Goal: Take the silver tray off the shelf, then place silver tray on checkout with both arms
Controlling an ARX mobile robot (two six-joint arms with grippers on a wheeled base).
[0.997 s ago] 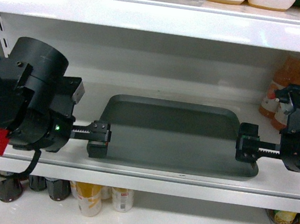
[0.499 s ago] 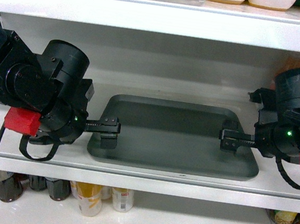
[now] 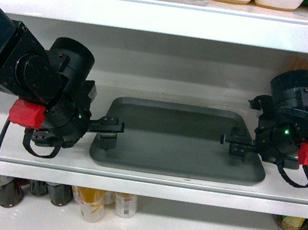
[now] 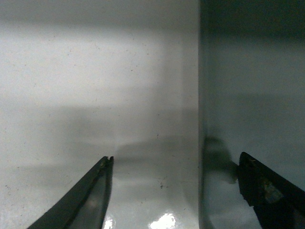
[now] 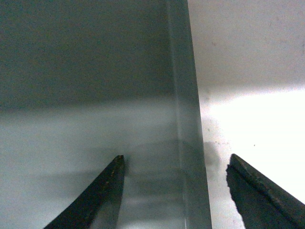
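Observation:
The silver tray (image 3: 173, 140) lies flat on the white shelf (image 3: 151, 178), long side toward me. My left gripper (image 3: 106, 134) points down over the tray's left short edge. In the left wrist view this gripper (image 4: 176, 157) is open, one finger over the shelf (image 4: 95, 86) and the other over the tray (image 4: 252, 95). My right gripper (image 3: 235, 145) hangs at the tray's right short edge. In the right wrist view this gripper (image 5: 176, 157) is open and straddles the tray's rim (image 5: 183, 95), with the shelf (image 5: 248, 119) to its right. Neither gripper holds anything. The checkout is out of view.
An upper shelf board (image 3: 167, 17) with bottles runs close above both arms. Orange bottles (image 3: 298, 67) stand on the tray's shelf behind my right arm. More bottles (image 3: 92, 203) fill the shelf below. A slotted upright (image 3: 0, 32) stands at the far left.
Both arms shifted and turned a little, the grippers staying at the tray's short edges, fingers now pointing down. The tray has stayed put.

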